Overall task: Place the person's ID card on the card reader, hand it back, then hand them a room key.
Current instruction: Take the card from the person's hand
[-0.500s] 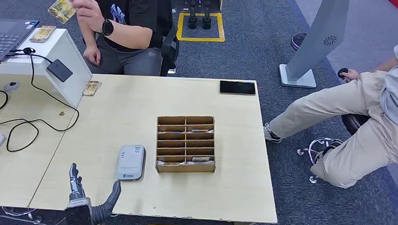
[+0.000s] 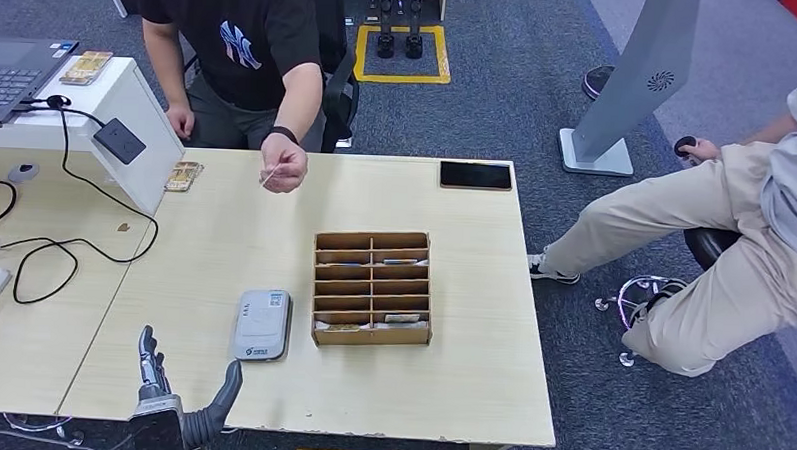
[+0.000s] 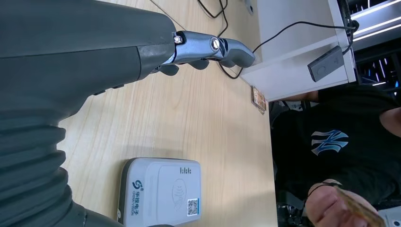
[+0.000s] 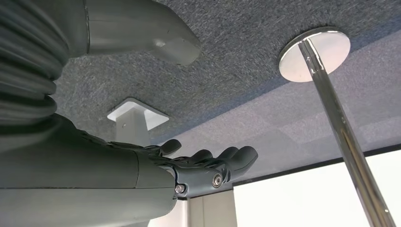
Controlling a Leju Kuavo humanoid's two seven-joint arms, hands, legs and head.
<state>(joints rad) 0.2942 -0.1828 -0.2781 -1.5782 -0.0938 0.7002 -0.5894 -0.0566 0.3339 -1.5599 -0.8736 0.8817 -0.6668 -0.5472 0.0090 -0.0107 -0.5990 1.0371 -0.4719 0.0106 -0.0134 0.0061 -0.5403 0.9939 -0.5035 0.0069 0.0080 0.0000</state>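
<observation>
From my head view I see my left hand (image 2: pixel 173 397) at about 7 o'clock on the table (image 2: pixel 224 229), raised over the near edge, fingers upright and spread from the thumb, holding nothing. The reader (image 2: pixel 262 325) lies flat just beyond it, toward 2 from the hand, nothing on top. Right beside the reader, at its 3 o'clock, stands the slotted wooden rack (image 2: pixel 372 287) with a few cards in its compartments.

The person in the black shirt (image 2: pixel 251 40) leans in from 12 o'clock, arm stretched over the far side of the table. Their hand (image 2: pixel 282 167) pinches the ID card (image 2: pixel 267 176) edge-on, well apart from both the reader and my hand. In the left wrist view the card (image 3: pixel 361 210) shows tan in that hand.

My right hand (image 4: pixel 208 168) hangs over grey carpet, fingers loosely curled, apart and empty.

A black phone (image 2: pixel 475 175) lies at the table's far right edge, 1 o'clock.
</observation>
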